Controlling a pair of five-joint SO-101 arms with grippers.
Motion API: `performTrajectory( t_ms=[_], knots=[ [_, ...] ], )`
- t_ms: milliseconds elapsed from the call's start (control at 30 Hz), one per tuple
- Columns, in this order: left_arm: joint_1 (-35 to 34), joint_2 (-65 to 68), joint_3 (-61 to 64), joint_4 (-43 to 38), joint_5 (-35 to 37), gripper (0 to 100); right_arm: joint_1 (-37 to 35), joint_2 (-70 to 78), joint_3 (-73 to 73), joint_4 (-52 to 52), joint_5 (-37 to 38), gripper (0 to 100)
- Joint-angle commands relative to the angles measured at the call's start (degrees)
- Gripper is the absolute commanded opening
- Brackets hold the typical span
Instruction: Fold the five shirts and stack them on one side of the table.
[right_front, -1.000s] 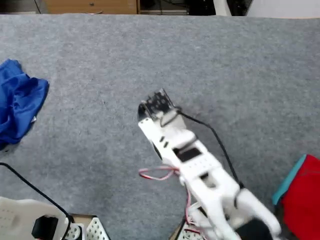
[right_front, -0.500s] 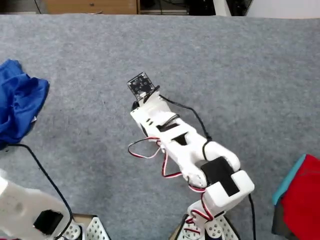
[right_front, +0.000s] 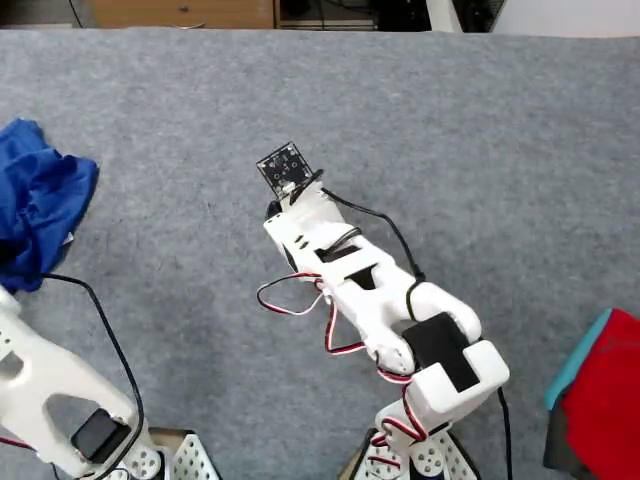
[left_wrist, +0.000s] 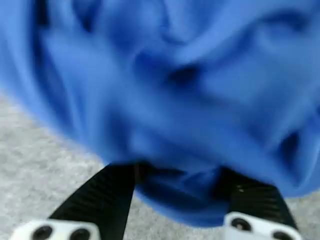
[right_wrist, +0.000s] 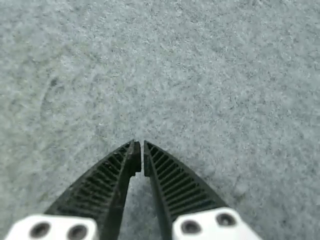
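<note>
A crumpled blue shirt lies at the table's left edge. In the left wrist view the blue shirt is very close, and my left gripper stands open with a fold of the cloth bulging between its black fingers, whose tips are hidden by the cloth. The left arm comes up from the near-left corner toward that shirt. My right arm stretches over the table's middle. Its gripper is shut on nothing, just above bare grey felt.
A red folded shirt on a teal one sits at the near-right edge. Grey felt covers the table. Red and white cables hang from the right arm. The arm bases stand along the near edge.
The left arm has reached down from the near-left corner toward the blue shirt. The right arm came down and its gripper shifted slightly toward the far left, then held still.
</note>
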Motion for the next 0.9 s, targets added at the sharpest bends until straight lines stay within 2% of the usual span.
performTrajectory(
  t_ms=[0,133,300,433,633,867],
  knots=[
    [1.3,2.8,-1.4,0.2,0.4,16,1.2,0.0,-2.7,-1.1,-0.6,2.3],
    [1.8,2.6,-2.2,2.4,0.2,2,1.2,0.0,-2.7,-1.1,-0.6,2.3],
    [7.6,-1.8,-12.5,13.5,0.3,2,1.2,-0.1,-2.7,-1.1,-0.6,2.3],
    [12.3,-9.3,-15.1,13.5,0.5,2,1.2,-0.4,-2.7,-1.1,-0.6,2.3],
    [23.8,-25.5,-0.5,13.4,0.5,2,2.2,-0.7,-2.8,-1.1,-0.5,2.3],
    [42.1,-42.0,20.3,12.7,0.9,2,9.2,-8.2,-1.0,1.1,-0.6,2.3]
  ],
)
